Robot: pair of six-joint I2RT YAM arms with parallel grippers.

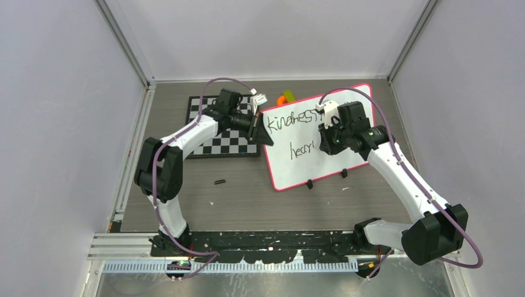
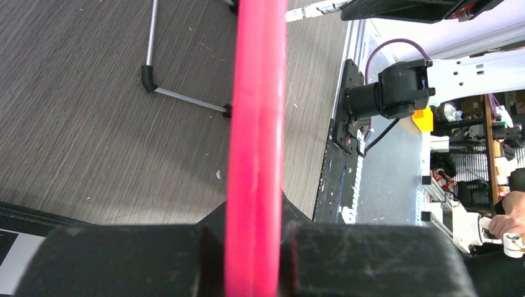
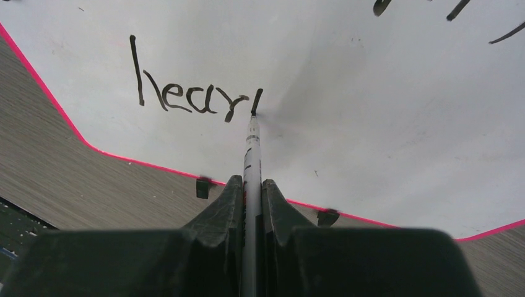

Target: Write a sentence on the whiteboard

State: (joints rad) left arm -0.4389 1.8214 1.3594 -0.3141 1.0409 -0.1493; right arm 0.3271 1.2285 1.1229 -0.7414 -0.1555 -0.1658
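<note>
Now, left pincer (image 2: 254,234) pinching whiteboard (image 2: 257,93), right pincer (image 3: 251,184) pinching marker (image 3: 252,133), tip on sentence (image 3: 186,99)

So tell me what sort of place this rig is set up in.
Probably a robotics lab test cell: the table is walled in by plain panels on aluminium framing, a calibration-style checkerboard lies on it, and the left wrist view shows cluttered equipment beyond the edge.

The whiteboard (image 1: 297,167) has a smooth white face with a soft sheen. Its pink frame (image 2: 255,124) looks like glossy plastic. The table (image 1: 247,198) is matt grey wood grain. The right gripper (image 3: 251,180) is matt black plastic, finely scuffed. The marker (image 3: 251,142) has a smooth, pale barrel.
</note>
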